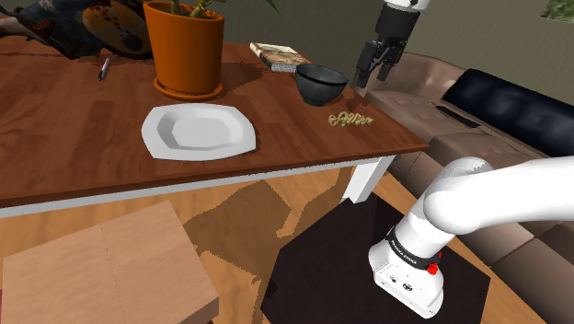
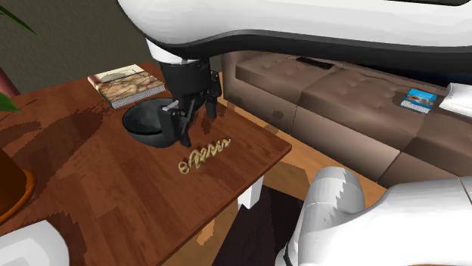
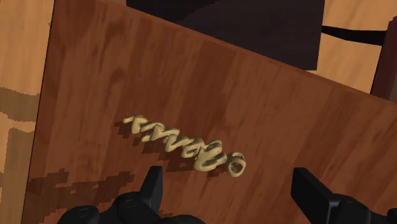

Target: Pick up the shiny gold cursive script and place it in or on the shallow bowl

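One gold cursive script [image 1: 351, 120] lies flat near a corner of the wooden worktop [image 1: 92, 129], beside a dark bowl [image 1: 321, 83], its long axis roughly parallel to the shoulder view's near edge. Above it hovers the claw [image 1: 372, 78], fingers spread.

- Dark bowl [image 2: 144, 125]: near rim hidden behind the tool [image 2: 197, 125] in the second exterior view.
- Orange plant pot [image 1: 187, 46]: foliage cut off by the shoulder view's top edge.
- Arm [image 1: 405, 9]: cut off above the wrist by the same edge.
- Pale wooden box [image 1: 101, 271]: cut off by the shoulder view's bottom edge.
- Slim dark item [image 1: 104, 69] on the desk [image 1: 74, 129]: too small to identify.
- Small dark object [image 1: 455, 112] on the sofa [image 1: 497, 175]: too small to identify.
- Fingers [image 3: 153, 184]: bases cut off in the wrist view.
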{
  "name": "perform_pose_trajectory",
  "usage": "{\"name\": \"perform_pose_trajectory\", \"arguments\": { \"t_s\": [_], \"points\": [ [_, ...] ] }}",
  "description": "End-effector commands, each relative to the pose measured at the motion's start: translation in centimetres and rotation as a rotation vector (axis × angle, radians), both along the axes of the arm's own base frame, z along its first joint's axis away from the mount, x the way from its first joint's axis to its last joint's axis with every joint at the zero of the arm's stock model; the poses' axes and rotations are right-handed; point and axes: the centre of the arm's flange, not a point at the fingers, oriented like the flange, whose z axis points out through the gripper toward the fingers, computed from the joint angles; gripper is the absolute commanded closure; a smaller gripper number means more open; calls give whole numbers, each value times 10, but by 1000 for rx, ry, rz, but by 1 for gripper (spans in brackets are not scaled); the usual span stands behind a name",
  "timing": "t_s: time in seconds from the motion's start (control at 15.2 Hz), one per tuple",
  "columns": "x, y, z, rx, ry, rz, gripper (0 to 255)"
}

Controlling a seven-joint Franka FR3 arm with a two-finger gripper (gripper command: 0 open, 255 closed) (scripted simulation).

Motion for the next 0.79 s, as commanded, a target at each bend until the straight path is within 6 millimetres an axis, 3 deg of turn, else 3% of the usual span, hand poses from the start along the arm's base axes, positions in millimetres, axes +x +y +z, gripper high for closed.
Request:
{"name": "perform_pose_trajectory", "arguments": {
  "t_s": [0.0, 0.46, 0.73],
  "points": [
    [0, 0, 0, 0, 0, 0, 0],
    [22, 5, -89, -149, -9, 331, 0],
    [25, 1, -111, -160, -10, 355, 0]
  ]
}}
